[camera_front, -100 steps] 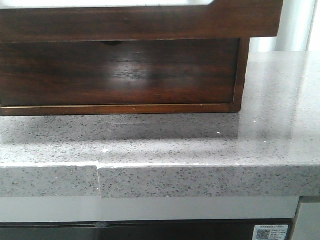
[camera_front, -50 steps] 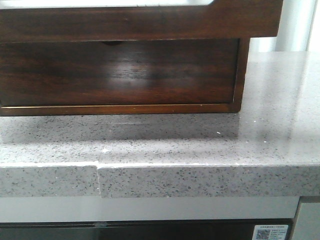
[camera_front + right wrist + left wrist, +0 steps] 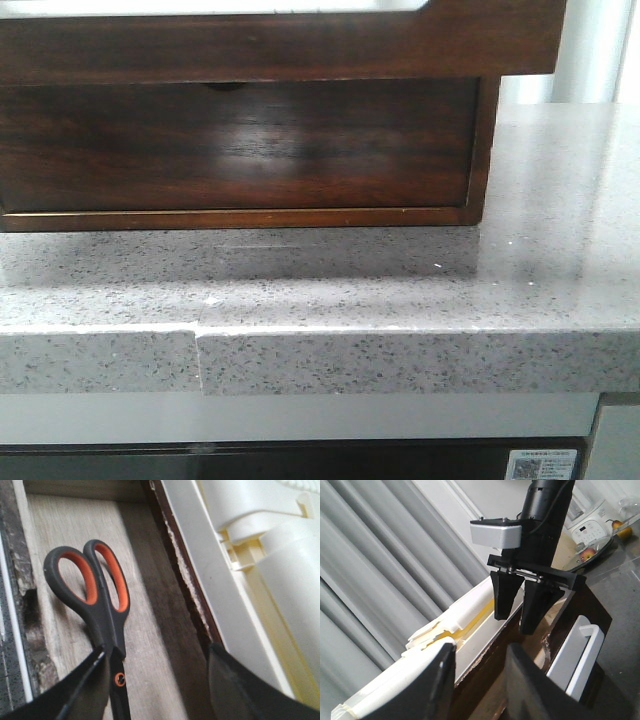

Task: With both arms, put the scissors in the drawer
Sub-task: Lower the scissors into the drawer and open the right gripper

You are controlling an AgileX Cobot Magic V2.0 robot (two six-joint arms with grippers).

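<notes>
The scissors [image 3: 102, 595], with orange loops in dark grey handles, lie flat on the pale floor of the drawer [image 3: 150, 645]. My right gripper [image 3: 160, 685] is open above them, and the blades run beside one of its fingers. In the left wrist view the right gripper [image 3: 514, 624] hangs open over the drawer's inside. My left gripper [image 3: 480, 680] is open, its jaws astride the drawer's dark brown wall [image 3: 490, 665]. The drawer's long front board [image 3: 280, 45] crosses the top of the front view. No gripper shows in the front view.
The chest's lower drawer front with a half-round notch [image 3: 240, 145] stands on the speckled grey counter [image 3: 400, 300]. A white and yellow plastic object [image 3: 260, 555] lies along the drawer's far wall. A white frame [image 3: 575, 655] lies on the other side.
</notes>
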